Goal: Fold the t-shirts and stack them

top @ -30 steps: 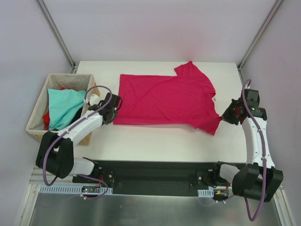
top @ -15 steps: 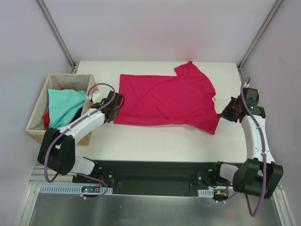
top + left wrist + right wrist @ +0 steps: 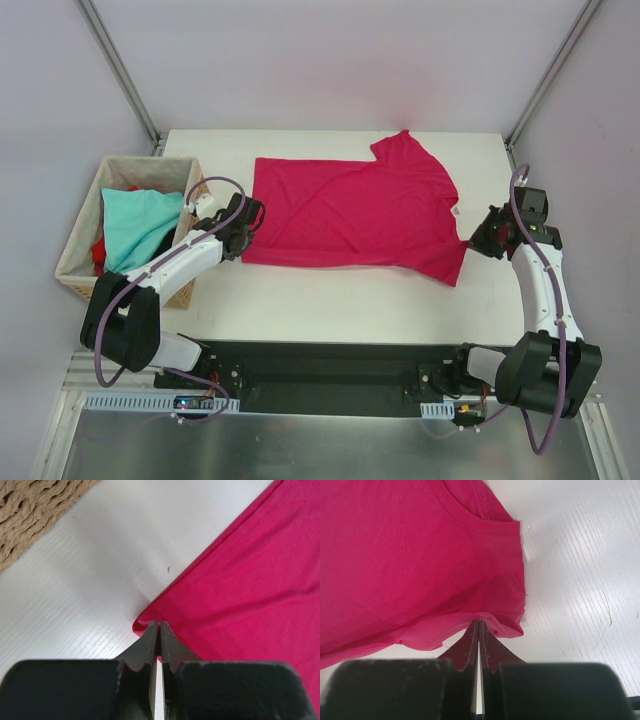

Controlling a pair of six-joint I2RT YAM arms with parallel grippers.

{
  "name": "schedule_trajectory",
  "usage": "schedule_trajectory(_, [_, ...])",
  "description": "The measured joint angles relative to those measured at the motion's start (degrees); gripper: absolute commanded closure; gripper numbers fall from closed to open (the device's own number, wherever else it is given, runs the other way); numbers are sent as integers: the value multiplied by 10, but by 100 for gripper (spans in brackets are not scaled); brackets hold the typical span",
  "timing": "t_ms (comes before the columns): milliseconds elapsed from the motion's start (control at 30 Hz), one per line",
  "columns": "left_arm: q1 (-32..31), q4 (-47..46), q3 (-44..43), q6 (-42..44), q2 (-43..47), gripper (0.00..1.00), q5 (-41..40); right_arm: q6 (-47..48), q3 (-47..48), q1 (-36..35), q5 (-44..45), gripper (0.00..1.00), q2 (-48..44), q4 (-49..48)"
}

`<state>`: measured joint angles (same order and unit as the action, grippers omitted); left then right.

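Note:
A crimson-magenta t-shirt (image 3: pixel 355 212) lies spread flat on the white table (image 3: pixel 340 300), one sleeve at the far edge and one at the near right. My left gripper (image 3: pixel 243 232) is shut on the shirt's near left hem corner (image 3: pixel 150 620). My right gripper (image 3: pixel 472 243) is shut on the edge of the near right sleeve (image 3: pixel 495 622). A light teal t-shirt (image 3: pixel 138 225) and a red one (image 3: pixel 98 250) lie in the wicker basket (image 3: pixel 80 225) at the left.
The wicker basket stands against the table's left side, close to my left arm; its weave shows in the left wrist view (image 3: pixel 35 515). Metal frame posts (image 3: pixel 120 70) rise at the back corners. A black rail (image 3: pixel 330 370) runs along the near edge.
The right gripper has shifted slightly toward the far side with the sleeve edge. The left gripper has stayed almost still at the shirt's hem corner. The shirt lies almost unchanged.

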<state>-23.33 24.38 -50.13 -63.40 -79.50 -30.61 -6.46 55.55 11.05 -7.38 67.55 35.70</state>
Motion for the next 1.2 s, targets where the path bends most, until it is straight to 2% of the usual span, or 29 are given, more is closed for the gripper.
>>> schedule_trajectory(500, [0,0,0,4,0,100,0,1,-9,0,5,99,-5,-7])
schedule_trajectory(867, [0,-3,-16,41,-2,100,-4,8,-9,-1,12,100,-5,-11])
schedule_trajectory(1200, [0,-18,-41,62,-34,100,-13,13,7,-10,6,100,49,-48])
